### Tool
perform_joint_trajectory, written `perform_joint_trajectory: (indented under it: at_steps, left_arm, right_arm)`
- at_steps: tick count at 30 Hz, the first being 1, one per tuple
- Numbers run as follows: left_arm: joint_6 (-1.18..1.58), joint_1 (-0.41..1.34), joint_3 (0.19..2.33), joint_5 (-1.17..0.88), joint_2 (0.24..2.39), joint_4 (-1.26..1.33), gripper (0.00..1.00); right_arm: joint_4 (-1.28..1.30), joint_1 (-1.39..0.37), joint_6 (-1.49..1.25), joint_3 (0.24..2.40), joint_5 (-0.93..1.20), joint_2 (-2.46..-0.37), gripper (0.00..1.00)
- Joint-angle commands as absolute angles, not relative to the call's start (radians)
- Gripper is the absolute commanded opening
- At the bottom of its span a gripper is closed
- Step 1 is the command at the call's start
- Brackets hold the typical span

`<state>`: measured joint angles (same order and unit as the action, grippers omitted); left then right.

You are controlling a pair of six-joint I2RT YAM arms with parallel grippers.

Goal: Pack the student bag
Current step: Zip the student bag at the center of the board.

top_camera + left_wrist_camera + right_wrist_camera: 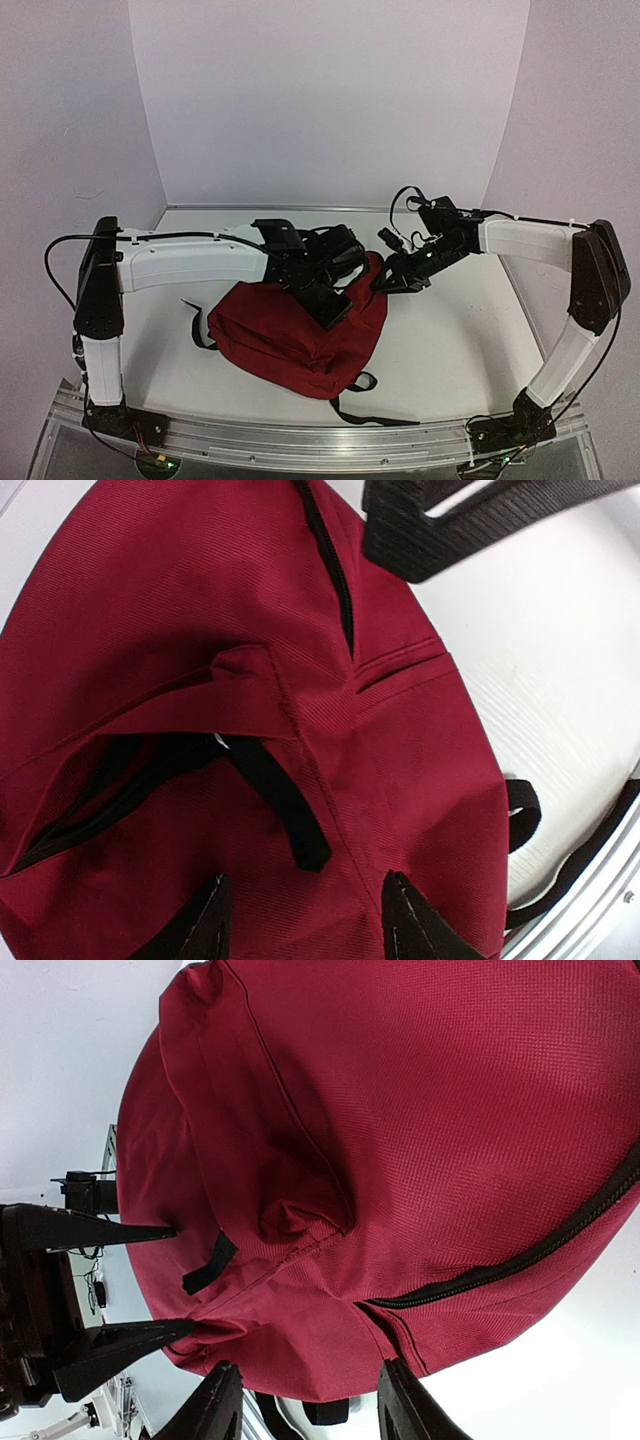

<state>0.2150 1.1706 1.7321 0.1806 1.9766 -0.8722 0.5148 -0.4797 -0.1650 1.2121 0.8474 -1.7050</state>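
The student bag (290,340), a dark red backpack, lies flat in the middle of the white table. Its black zipper (520,1260) appears shut along the stretch I can see. My left gripper (308,915) hovers over the bag's top end, jaws spread, with red fabric and a short black strap loop (285,810) below them. My right gripper (305,1405) stands open astride the bag's upper right edge, not pinching it. From above, the left gripper (335,300) and right gripper (385,280) face each other across that end.
Black shoulder straps trail off the bag at the front (375,415) and the left (195,325). A metal rail (300,440) runs along the table's near edge. White walls close off the back and both sides.
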Motion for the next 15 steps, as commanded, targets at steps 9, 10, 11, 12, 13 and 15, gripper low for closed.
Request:
perform_joint_trajectory:
  at_steps: [9, 10, 11, 12, 13, 15]
  left_arm:
    - [0.156, 1.167, 1.882, 0.246, 2.062, -0.948, 0.24]
    - [0.155, 1.166, 1.885, 0.247, 2.065, -0.948, 0.22]
    - [0.153, 1.167, 1.889, 0.247, 2.067, -0.948, 0.20]
    - [0.152, 1.167, 1.892, 0.248, 2.070, -0.948, 0.18]
    - [0.151, 1.167, 1.897, 0.249, 2.073, -0.949, 0.17]
    - [0.153, 1.167, 1.904, 0.257, 2.079, -0.953, 0.14]
  right_arm:
    - [0.488, -0.471, -0.176, 1.213, 0.860, -1.684, 0.47]
    - [0.488, -0.470, -0.177, 1.213, 0.861, -1.684, 0.47]
    - [0.487, -0.471, -0.178, 1.213, 0.862, -1.684, 0.47]
    - [0.488, -0.472, -0.178, 1.213, 0.863, -1.685, 0.47]
    - [0.488, -0.470, -0.178, 1.214, 0.863, -1.686, 0.47]
    - [0.488, -0.470, -0.179, 1.215, 0.865, -1.689, 0.47]
